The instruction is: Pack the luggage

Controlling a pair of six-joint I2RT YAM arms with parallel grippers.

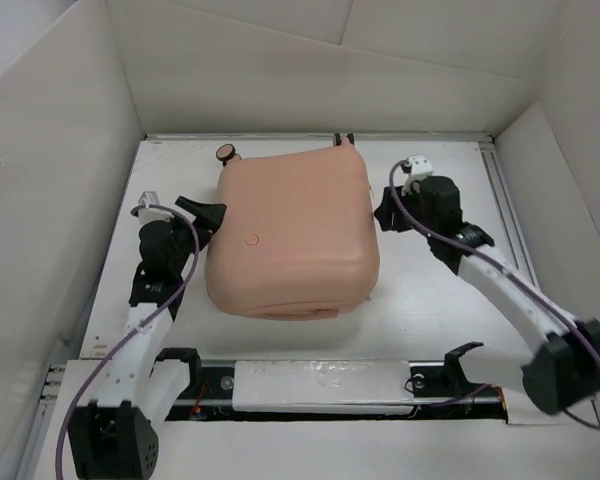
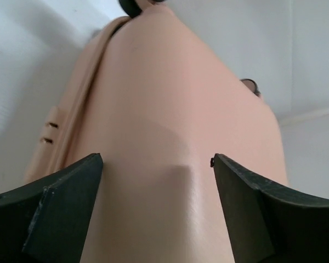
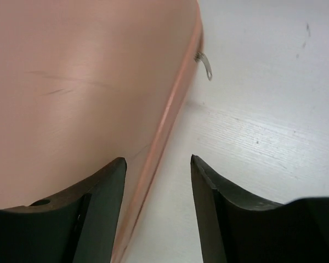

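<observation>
In the middle of the counter, nearer the far edge: shut pink suitcase, lying flat. Inside hidden. One wheel plain at its far left corner. At its left side, left end effector, spread wide, holding nothing. At its right side, right end effector, jaws apart, empty too.

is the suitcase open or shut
Shut. The suitcase lies flat, its two shells pressed together along the seam; only the pink outside shows.
</observation>
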